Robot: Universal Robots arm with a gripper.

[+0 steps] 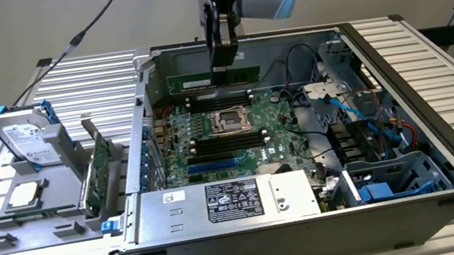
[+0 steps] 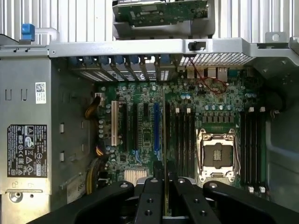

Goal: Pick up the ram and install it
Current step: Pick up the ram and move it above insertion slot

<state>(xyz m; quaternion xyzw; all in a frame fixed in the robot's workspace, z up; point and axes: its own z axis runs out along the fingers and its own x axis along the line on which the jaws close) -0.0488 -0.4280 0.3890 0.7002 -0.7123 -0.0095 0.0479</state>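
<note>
**Ram held over the open case**

The gripper (image 1: 221, 67) hangs from above into the open computer case (image 1: 312, 238). Its fingers (image 2: 152, 196) are drawn close and pinch the ram (image 1: 203, 80) by its upper edge. The green stick hangs level with its long side down.

In the exterior view the ram sits above the motherboard (image 1: 277, 119). It is high over the near side of the CPU socket (image 1: 230, 119), between the blue slot and the near memory slots.

In the wrist view the ram (image 2: 164, 140) shows edge-on as a thin line between the fingers. It runs parallel to the slots. Its lower edge is clear of the slots.

The power supply (image 1: 228, 203) lies along the near wall.

Outside the case, on the exterior view's left, a hard drive (image 1: 26, 137) with blue rails and a green expansion card (image 1: 100, 167) stand upright in a grey holder (image 1: 37, 225).
</note>
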